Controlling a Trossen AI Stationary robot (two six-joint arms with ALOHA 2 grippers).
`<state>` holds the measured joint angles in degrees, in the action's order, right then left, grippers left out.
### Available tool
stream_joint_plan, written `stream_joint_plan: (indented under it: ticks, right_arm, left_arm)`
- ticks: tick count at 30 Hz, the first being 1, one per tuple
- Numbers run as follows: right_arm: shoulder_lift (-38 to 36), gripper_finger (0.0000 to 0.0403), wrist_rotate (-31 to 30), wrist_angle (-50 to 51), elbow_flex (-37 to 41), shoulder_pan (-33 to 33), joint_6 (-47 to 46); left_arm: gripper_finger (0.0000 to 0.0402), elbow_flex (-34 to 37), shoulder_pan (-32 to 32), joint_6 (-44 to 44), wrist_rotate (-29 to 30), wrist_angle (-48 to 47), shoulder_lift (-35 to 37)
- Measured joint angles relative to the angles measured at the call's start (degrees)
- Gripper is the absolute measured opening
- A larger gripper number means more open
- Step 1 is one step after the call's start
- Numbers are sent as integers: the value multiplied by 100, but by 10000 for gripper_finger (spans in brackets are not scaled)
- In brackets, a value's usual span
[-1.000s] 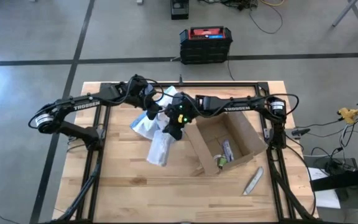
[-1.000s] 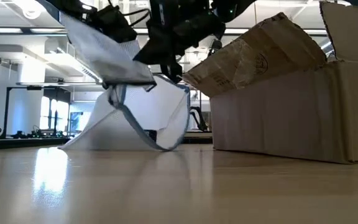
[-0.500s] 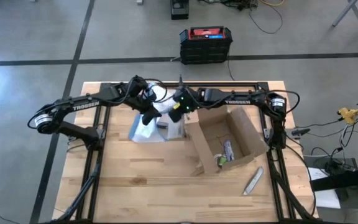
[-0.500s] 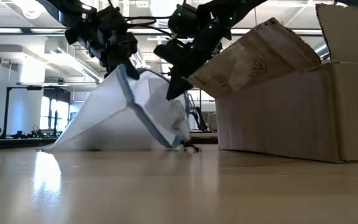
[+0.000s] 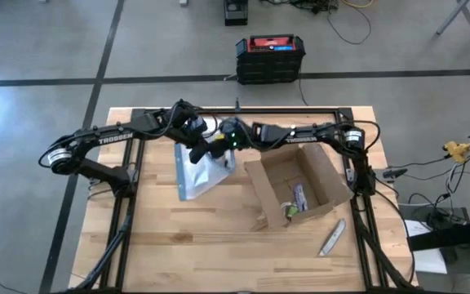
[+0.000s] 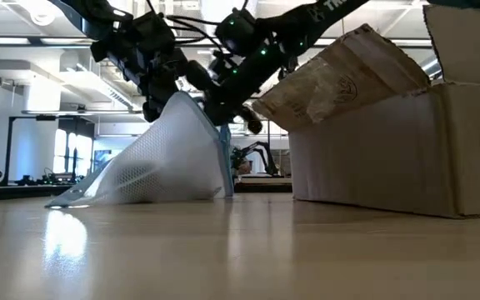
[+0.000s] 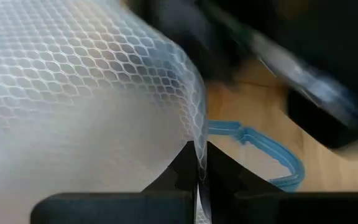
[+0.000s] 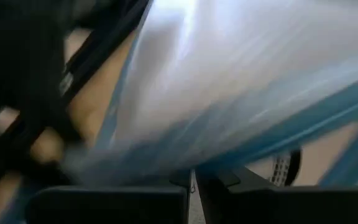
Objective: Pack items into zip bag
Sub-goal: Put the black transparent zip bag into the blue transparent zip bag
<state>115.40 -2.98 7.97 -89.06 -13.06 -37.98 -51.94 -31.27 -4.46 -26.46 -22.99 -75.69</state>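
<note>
Both arms reach inward to the table's far middle — left hand (image 5: 196, 149) and right hand (image 5: 219, 149) side by side, both clamped.

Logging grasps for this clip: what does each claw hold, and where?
Both claws are shut on the bag: the left claw pinches its honeycomb-textured film edge, the right claw its blue-striped edge, lifting that end.

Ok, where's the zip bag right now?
In the high view the zip bag sits left of the cardboard box, its top edge pinched between the left gripper and right gripper, its lower end on the table.
</note>
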Motion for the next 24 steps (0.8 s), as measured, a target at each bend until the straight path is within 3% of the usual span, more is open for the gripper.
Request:
stream_joint_plan:
  ticks: [4, 9, 16, 19, 24]
  right_arm:
    - [20, 0, 436, 20, 9, 120, 238]
    - [12, 0, 368, -12, 14, 193, 789]
    - [10, 3, 108, -60, 32, 208, 1714]
    - [10, 23, 121, -62, 31, 208, 1969]
    - [-34, 89, 159, -16, 31, 182, 2299]
  left_arm:
    - [0, 0, -59, 260, -3, -73, 60]
    - [0, 0, -63, 1006, 20, -121, 65]
    - [0, 0, -65, 1384, 4, -122, 63]
    - [0, 2, -53, 1384, -130, -122, 65]
    - [0, 162, -28, 1377, -165, 57, 70]
